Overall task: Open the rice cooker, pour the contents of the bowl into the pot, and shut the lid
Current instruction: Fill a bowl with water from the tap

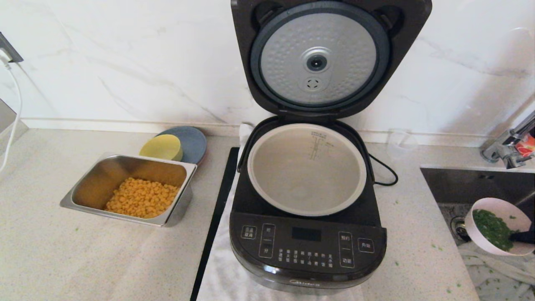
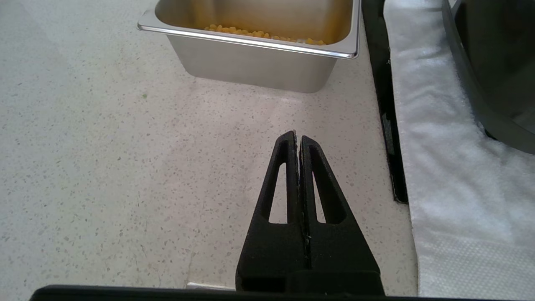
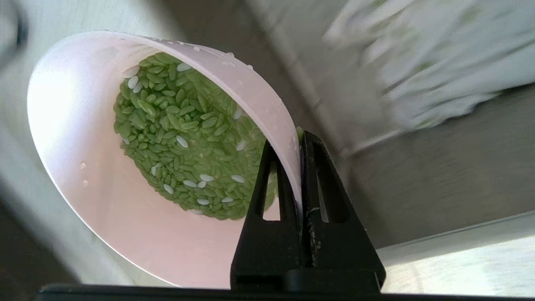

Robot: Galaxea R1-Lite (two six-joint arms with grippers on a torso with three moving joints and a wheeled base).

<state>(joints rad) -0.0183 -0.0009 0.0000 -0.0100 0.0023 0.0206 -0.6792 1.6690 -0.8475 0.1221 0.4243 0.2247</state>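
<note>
The black rice cooker (image 1: 307,251) stands at the middle of the counter with its lid (image 1: 319,58) swung upright, silver underside facing me. Its grey-beige pot (image 1: 301,175) holds nothing. At the far right, over the sink, my right gripper (image 3: 299,140) is shut on the rim of the pale pink bowl (image 3: 83,167), one finger inside and one outside. The bowl (image 1: 501,207) is tilted, and the contents (image 3: 184,138), small green grains with a few white ones, stay inside it. My left gripper (image 2: 297,140) hangs shut and empty above the counter in front of the steel tray.
A steel tray (image 1: 83,184) of corn (image 1: 142,196) sits left of the cooker, with a yellow bowl (image 1: 162,147) on a blue plate (image 1: 192,140) behind it. A white towel (image 1: 221,267) lies under the cooker. The sink (image 1: 472,184) and faucet (image 1: 508,146) are at right.
</note>
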